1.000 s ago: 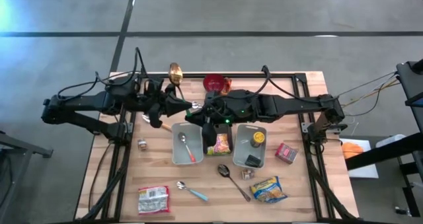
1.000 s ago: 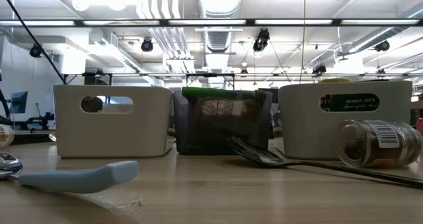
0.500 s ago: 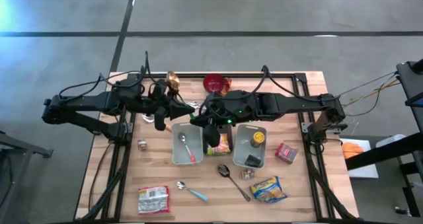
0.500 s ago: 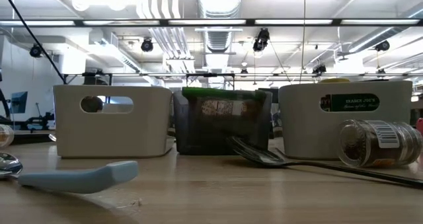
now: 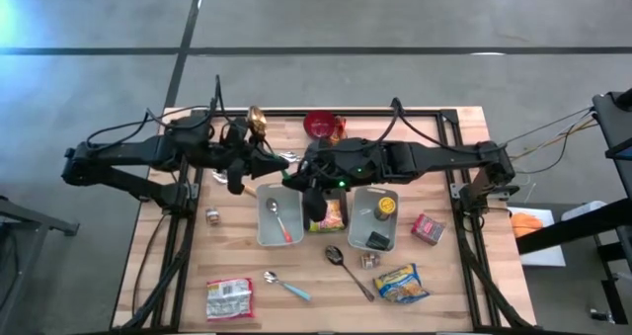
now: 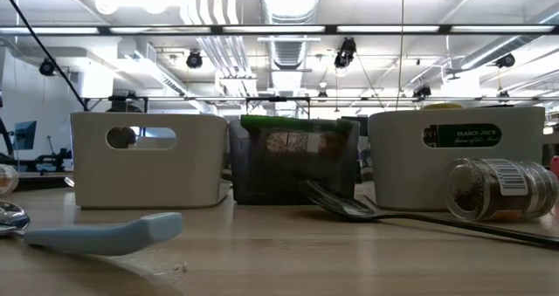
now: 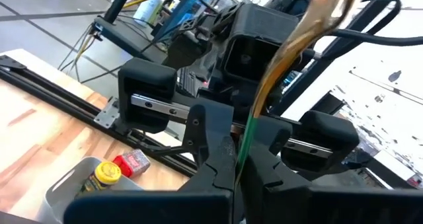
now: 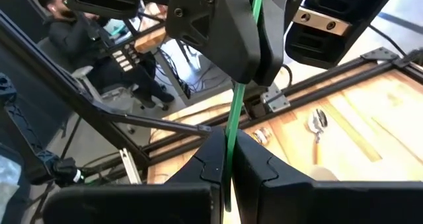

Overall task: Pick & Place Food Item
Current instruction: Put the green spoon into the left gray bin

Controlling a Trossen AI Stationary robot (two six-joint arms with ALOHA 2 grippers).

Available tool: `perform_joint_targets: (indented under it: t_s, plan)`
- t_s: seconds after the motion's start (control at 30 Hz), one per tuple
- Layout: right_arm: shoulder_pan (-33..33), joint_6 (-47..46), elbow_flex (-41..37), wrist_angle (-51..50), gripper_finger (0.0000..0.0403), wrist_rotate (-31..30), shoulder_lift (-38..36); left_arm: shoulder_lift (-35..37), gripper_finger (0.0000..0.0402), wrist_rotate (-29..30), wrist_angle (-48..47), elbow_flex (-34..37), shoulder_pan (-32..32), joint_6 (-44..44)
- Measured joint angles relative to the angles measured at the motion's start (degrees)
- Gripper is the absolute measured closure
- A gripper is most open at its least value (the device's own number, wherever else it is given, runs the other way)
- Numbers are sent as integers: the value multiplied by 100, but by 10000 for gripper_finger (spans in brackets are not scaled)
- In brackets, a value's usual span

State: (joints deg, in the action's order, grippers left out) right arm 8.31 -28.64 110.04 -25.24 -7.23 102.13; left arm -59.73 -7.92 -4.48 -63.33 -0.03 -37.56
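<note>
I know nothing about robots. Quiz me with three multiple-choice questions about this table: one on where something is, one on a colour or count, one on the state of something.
1. Where is the yellow-lidded jar?
A. In the right-hand white bin
B. On the floor
C. In the red bowl

2. How many white bins stand on the table?
A. One
B. Two
C. Four

3. How do the fingers of the left gripper stand?
A. Spread wide with nothing between them
B. Shut on a spoon's thin green handle
C. Shut on a food packet

Answers:
1. A: the high view shows the jar inside that bin.
2. B: the high view shows the left-hand white bin and the right-hand one, with a food packet between them.
3. B: both wrist views show the spoon's green handle pinched between them, with the right gripper shut on it too.
</note>
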Motion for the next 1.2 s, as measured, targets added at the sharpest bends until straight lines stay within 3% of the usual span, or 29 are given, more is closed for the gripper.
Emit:
perform_joint_targets:
  t_s: [0.2, 0.33, 0.8, 1.03, 1.2]
  plan:
    - [128, 257, 14, 279, 394, -689, 48, 26, 401, 106, 115, -9, -2, 0]
    - [129, 319, 97, 264, 394, -763, 48, 45, 393, 153, 228, -9, -2, -32]
    - [143, 338, 121, 305, 395, -969, 10, 93, 263, 175, 119, 2, 0, -437]
    - [199, 287, 321, -123, 395, -1251, 8, 476, 230, 202, -684, 2, -2, -445]
    - [195, 178, 385, -383, 395, -1295, 8, 944, 226, 851, -1830, 2, -105, 335]
